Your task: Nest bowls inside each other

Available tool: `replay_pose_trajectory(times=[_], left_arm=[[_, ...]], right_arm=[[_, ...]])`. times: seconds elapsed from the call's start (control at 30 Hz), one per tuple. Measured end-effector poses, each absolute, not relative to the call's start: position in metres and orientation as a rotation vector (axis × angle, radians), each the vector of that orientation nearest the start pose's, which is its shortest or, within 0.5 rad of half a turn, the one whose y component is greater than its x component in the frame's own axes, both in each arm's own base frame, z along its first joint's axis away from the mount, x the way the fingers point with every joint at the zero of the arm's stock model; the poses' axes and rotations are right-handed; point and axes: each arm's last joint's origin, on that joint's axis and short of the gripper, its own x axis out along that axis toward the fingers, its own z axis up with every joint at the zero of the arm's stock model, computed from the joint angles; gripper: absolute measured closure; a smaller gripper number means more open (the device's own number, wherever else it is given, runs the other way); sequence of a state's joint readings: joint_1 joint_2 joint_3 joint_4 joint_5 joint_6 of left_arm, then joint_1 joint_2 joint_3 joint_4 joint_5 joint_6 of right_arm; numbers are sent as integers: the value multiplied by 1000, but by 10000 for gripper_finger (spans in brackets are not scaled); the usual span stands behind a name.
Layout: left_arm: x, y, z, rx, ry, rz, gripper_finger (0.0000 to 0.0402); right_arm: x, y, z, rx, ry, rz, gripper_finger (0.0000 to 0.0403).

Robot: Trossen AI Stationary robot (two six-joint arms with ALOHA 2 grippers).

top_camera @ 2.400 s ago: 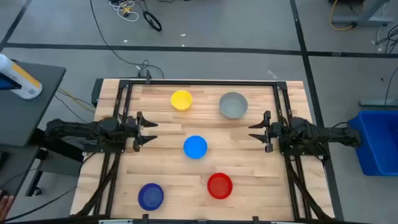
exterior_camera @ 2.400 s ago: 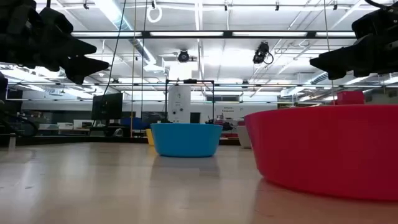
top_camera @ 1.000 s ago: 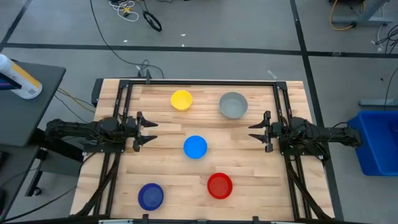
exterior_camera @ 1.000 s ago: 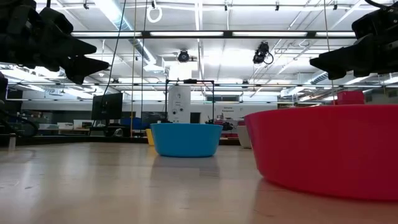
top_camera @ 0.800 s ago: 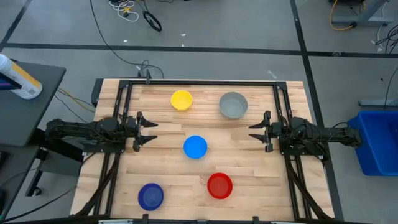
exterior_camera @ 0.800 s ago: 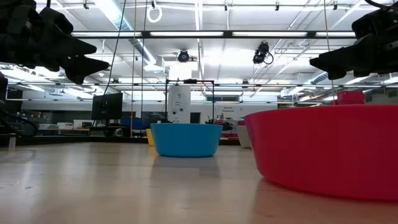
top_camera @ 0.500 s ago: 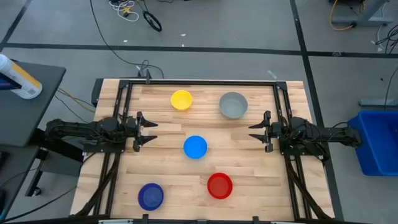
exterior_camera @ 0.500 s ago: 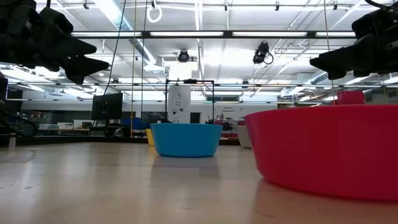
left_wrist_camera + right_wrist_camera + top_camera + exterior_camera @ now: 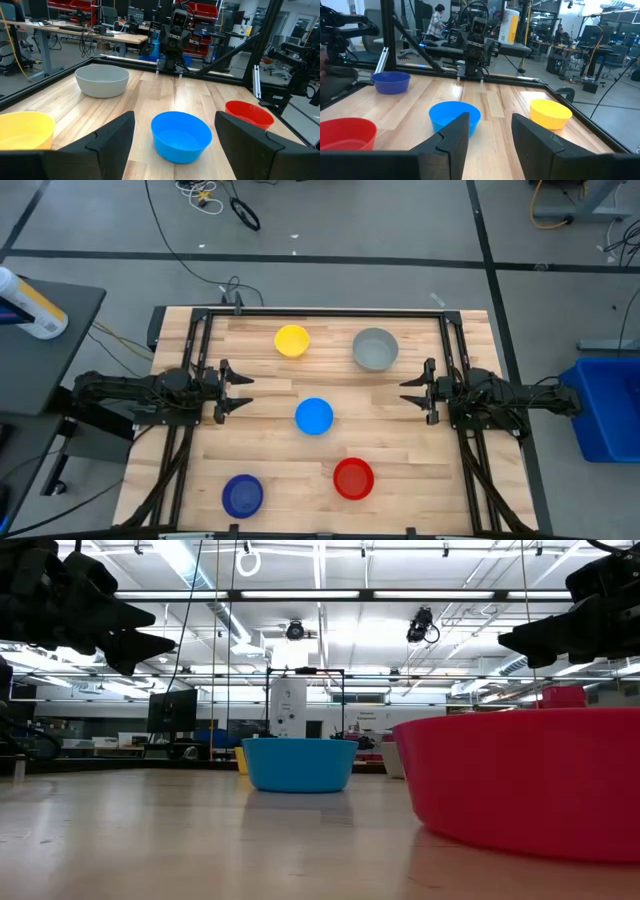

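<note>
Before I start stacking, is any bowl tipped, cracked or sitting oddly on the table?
Nothing stands out. The yellow bowl, grey bowl, light blue bowl, red bowl and dark blue bowl all sit upright and apart, none nested yet.

Both arms reach in level from opposite sides of the table. The left gripper (image 9: 243, 391) and the right gripper (image 9: 407, 391) face each other, well apart, jaws spread and empty.

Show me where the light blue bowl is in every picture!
High view: the small round light blue plastic bowl sits mid-table, between both arms.
Low view: it stands left of centre, beyond the big red bowl.
Left wrist view: bottom centre.
Right wrist view: centre-left.
Shared landmark: the red bowl shows in all four.
</note>
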State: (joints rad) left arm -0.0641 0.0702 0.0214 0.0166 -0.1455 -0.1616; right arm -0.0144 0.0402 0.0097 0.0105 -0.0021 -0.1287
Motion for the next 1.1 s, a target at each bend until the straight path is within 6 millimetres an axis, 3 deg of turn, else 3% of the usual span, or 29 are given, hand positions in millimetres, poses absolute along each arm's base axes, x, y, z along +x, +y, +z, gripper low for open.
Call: replay_pose_trajectory(times=[0.3, 0.7, 1.1], left_arm=[[101, -2, 167, -157, 23, 85, 117], [101, -2, 169, 9, 7, 84, 117], [101, -2, 170, -3, -1, 80, 117]], right_arm=[[100, -2, 167, -113, -2, -43, 240], [100, -3, 169, -112, -19, -68, 247], [99, -3, 171, -82, -46, -67, 241]])
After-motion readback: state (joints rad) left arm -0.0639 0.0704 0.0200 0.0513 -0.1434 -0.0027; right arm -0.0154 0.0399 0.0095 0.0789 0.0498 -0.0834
